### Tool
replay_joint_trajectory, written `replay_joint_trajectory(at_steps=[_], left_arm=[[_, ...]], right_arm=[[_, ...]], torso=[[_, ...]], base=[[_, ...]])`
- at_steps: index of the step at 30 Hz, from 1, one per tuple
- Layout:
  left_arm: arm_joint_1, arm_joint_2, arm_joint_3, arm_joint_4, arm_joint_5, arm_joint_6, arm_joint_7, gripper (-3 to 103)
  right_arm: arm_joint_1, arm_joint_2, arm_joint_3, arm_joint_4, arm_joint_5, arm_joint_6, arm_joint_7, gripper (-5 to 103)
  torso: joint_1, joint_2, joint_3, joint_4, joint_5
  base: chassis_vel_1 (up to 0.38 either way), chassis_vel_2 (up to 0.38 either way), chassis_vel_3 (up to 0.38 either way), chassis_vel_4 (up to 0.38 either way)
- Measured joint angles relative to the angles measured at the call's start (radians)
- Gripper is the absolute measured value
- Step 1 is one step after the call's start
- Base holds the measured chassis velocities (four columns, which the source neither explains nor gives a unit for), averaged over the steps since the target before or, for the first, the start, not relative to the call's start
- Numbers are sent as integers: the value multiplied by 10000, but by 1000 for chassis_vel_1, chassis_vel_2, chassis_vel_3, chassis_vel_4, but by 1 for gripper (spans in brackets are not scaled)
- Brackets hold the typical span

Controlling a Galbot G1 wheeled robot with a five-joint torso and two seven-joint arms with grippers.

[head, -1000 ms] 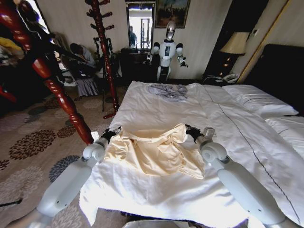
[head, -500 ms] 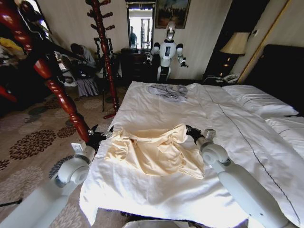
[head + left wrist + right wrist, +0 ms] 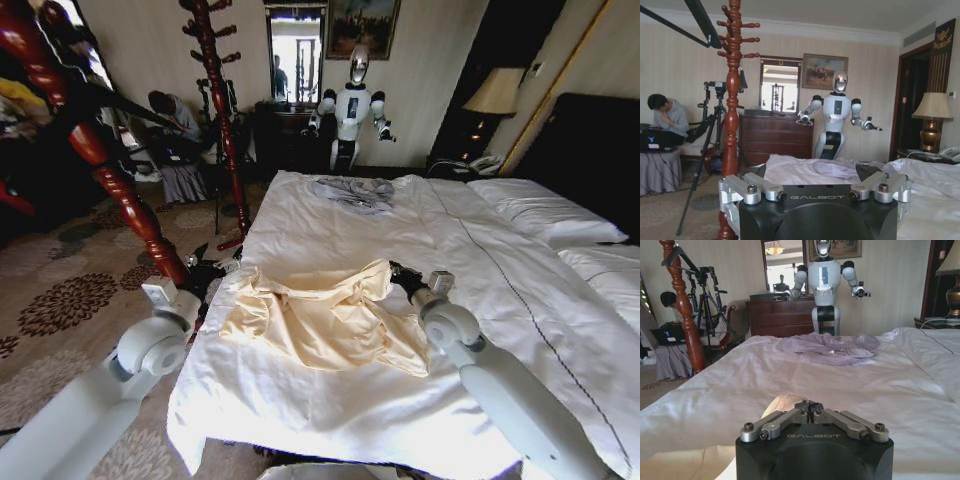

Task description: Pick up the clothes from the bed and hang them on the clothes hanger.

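Right now my right gripper pinches the cream clothes (crumpled on the bed, near its foot), fingers closed on fabric; my left gripper hangs spread wide and empty beside the mattress edge.

Left arm: extended forward and outward on the robot's left, pale grey links bent at a rounded elbow joint, wrist level. Left gripper: black body, jaws spread wide apart, with the metal linkages splayed to either side in the left wrist view; nothing between them. Right arm: reaching forward on the robot's right, forearm rising from the lower right, rounded wrist joint just behind the gripper. Right gripper: jaws drawn together, the linkages meeting at the centre in the right wrist view, tips pinched on pale fabric.
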Motion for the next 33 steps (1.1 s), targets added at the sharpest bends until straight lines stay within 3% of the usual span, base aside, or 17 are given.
replay_joint_trajectory(at_steps=[6,9,10,12,15,20,21,24,33], left_arm=[[-2760,320,1467,330,-1722,259,-381,100],[-4943,311,2516,584,-2746,468,-978,100],[-4943,311,2516,584,-2746,468,-978,100],[-5971,319,2871,606,-3247,732,-1647,100],[-6333,416,2886,522,-3569,1002,-2032,100],[-6911,1084,2184,-121,-5209,2538,-3115,100],[-6911,1084,2184,-121,-5209,2538,-3115,100],[-7840,1679,1886,-478,-6478,3363,-3924,100],[-8843,2904,1328,-535,-7709,4132,-4470,100]], right_arm=[[-85,-81,173,162,34,-10,26,0],[-81,-91,256,228,73,-24,65,0],[-81,-91,256,228,73,-24,65,0],[-124,-121,354,279,88,-33,78,0],[-184,-156,448,315,98,-35,78,0],[-289,-210,651,316,102,-39,65,0],[-289,-210,651,316,102,-39,65,0],[-339,-206,666,295,90,-39,63,0],[-587,-263,1006,358,57,-34,35,0]], torso=[[1,-1,0,-7,5],[1,-1,0,-6,4],[1,-1,0,-6,4],[2,-1,0,-6,4],[2,-1,0,-7,6],[0,-1,-2,2,0],[0,-1,-2,2,0],[0,-1,-1,-3,2],[-1,0,-2,-5,1]], base=[[0,0,0,0],[0,0,0,0],[0,0,0,0],[0,0,0,0],[0,0,0,0],[0,0,0,0],[0,0,0,0],[0,0,0,0],[0,0,0,0]])
